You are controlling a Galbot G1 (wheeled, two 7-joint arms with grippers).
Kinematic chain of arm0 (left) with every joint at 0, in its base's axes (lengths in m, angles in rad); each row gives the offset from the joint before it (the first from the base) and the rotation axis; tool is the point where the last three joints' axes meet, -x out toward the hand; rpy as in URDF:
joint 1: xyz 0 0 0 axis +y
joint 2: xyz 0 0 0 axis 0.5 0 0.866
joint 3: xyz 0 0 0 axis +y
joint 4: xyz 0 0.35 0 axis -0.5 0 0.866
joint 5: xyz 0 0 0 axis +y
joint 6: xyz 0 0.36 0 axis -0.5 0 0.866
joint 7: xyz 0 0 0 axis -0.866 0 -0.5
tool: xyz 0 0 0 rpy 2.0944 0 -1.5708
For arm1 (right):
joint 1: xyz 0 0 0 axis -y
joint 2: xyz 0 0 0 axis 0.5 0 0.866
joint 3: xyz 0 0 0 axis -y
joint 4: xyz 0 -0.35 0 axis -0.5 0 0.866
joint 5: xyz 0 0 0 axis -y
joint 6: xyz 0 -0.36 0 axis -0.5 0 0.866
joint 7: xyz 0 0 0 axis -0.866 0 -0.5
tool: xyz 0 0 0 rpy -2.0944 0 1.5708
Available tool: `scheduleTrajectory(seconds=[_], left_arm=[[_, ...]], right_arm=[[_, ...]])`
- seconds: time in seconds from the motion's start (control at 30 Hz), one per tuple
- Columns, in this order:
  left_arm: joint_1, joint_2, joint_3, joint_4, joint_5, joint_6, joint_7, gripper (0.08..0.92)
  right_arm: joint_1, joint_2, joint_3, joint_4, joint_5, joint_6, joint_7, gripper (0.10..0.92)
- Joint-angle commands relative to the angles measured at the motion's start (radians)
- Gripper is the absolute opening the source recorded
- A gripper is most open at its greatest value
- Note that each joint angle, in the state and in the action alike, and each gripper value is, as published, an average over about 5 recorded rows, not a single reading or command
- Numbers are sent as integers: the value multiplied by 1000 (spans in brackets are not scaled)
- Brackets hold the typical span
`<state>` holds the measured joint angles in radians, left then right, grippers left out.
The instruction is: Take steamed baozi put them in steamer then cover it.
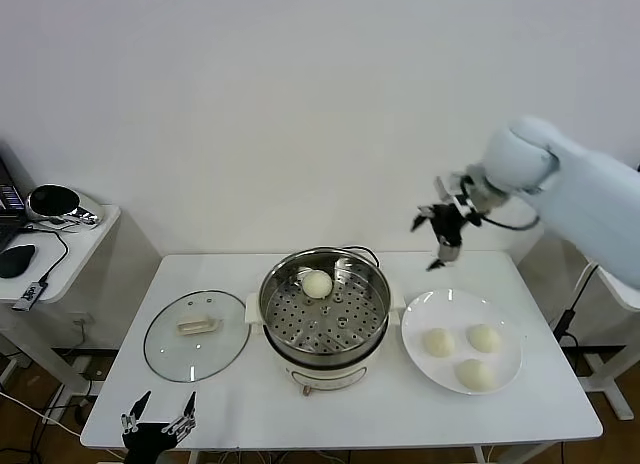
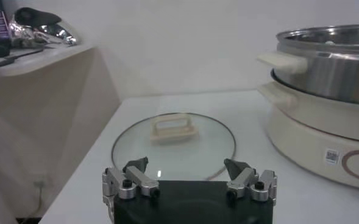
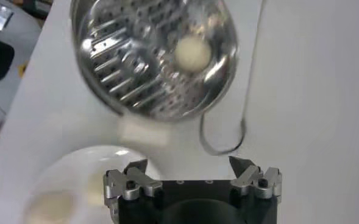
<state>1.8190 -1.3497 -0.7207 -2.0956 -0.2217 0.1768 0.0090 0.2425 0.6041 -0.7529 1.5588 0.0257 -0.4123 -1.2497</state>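
The head camera is looking forward and down over the whole table (image 1: 330, 409). The left wrist camera is viewing low across the tabletop. The right wrist camera is looking down from above. All are sharing the steamer (image 1: 324, 314) (image 2: 325, 67) (image 3: 152, 55).

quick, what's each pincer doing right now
Left pincer: open, empty, parked at the table's near edge.
Right pincer: open, empty, raised above the plate.

Steamer (image 1: 325, 314) mouth uncovered — open from above, lid (image 1: 196, 335) aside left, plate (image 1: 422, 324) right

Four baozi (image 1: 317, 283), one steamer (image 1: 324, 314), one lid (image 1: 196, 335)
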Motion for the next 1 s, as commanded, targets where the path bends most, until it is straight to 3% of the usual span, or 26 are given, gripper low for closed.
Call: scheduleTrajectory(seconds=[0.03, 1.0], left_arm=[[10, -3, 7, -12, -4, 16, -9, 823], [-11, 5, 20, 59, 33, 6, 1, 823]], right_arm=[[-265, -132, 130, 111, -78, -113, 38, 823], [-471, 155, 203, -248, -254, 32, 132, 823]])
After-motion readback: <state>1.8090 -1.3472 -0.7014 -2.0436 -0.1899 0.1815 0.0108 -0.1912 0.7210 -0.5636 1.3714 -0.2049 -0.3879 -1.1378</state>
